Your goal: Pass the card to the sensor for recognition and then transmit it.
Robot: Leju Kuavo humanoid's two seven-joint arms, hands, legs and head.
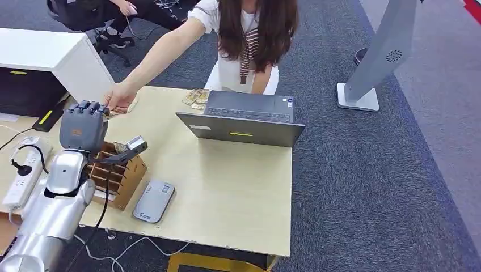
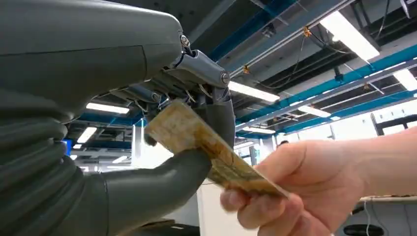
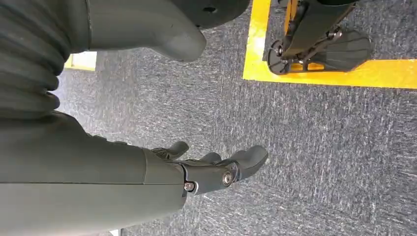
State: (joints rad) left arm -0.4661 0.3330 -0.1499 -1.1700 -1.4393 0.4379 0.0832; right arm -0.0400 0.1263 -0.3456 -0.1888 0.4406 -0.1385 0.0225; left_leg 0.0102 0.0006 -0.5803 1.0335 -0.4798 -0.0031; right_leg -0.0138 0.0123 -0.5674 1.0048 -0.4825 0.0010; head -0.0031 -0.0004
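Right now my left hand [image 1: 84, 126] is raised over the far-left part of the pale wooden table [image 1: 238, 192], its back toward my head camera. From the wrist I see the card [image 2: 206, 150], a worn tan strip, pinched between my thick grey thumb [image 2: 162, 179] and the darker fingers [image 2: 216, 115] above it, so the card sits in my grip at one end. A person's hand [image 2: 290, 187] reaches across the table from the far side and holds the card's other end; both of us are touching it at once. In the head view that same hand [image 1: 119, 97] meets my fingertips just beyond my knuckles, and the card itself is mostly hidden behind my hand there.

Below my left forearm stands a wooden slotted rack [image 1: 119, 175] near the table's left edge, and just to its right lies a flat grey card reader [image 1: 153, 200] near the front edge. A grey laptop [image 1: 244, 122] sits open toward the far side, its lid back facing me, with a few more tan cards [image 1: 197, 97] lying just to its left. A white power strip [image 1: 21, 173] rests on the left.

My right hand [image 3: 211, 169] hangs over grey carpet [image 3: 319, 147] beside a yellow floor line [image 3: 324, 73], fingers loosely apart and holding nothing.
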